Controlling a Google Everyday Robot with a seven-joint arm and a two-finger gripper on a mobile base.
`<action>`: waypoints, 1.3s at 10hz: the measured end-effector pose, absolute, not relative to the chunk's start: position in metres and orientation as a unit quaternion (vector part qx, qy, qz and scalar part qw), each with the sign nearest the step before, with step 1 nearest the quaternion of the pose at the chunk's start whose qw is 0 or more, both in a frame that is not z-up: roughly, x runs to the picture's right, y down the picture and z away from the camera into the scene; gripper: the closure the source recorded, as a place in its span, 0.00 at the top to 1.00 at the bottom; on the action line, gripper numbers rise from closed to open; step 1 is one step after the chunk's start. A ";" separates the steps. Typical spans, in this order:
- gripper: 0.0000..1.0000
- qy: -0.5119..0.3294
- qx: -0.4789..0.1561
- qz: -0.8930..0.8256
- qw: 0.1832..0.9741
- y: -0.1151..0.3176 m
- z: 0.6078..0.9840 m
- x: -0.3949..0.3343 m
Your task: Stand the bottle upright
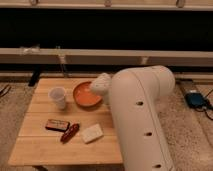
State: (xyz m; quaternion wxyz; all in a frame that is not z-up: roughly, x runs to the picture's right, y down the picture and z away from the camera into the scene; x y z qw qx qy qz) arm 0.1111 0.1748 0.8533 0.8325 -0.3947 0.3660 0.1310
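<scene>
One arm (pixel 142 115): we see a thick white arm with small dark holes along its side. It rises from the bottom edge at the right, bends over the right side of the worktop and reaches left toward the bowl.
hand (pixel 100 84): the pale rounded shape over the right rim of the bowl is a wrist joint; the hand itself is hidden behind the arm. We cannot tell how far open it is, nor whether it has hold of anything.
bottle: we cannot see it. The arm covers the right part of the worktop, and we cannot tell what lies behind it.
worktop (pixel 45 147): a low table of pale wooden slats, standing on a speckled floor.
bowl (pixel 84 96): round and orange, at the back middle of the worktop, with its right edge partly hidden by the arm's wrist joint.
cup (pixel 57 96): translucent white and upright, just beside the bowl on its left.
dark packet (pixel 56 125): a flat dark rectangle lying at the front left, in front of the cup.
reddish-brown thing (pixel 70 132): long and narrow, lying slanted just right of the dark packet. We cannot tell what it is.
beige block (pixel 92 133): flat, pale and rectangular, just right of the reddish-brown thing and near the arm's edge.
blue object (pixel 197 99): on the floor at the far right, well apart from the worktop.
</scene>
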 end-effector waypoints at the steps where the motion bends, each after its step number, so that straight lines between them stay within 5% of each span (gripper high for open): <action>1: 0.04 0.365 -0.389 0.134 0.835 0.170 0.850 0.112; 13: 0.00 0.183 -0.320 0.278 0.887 0.062 0.816 0.083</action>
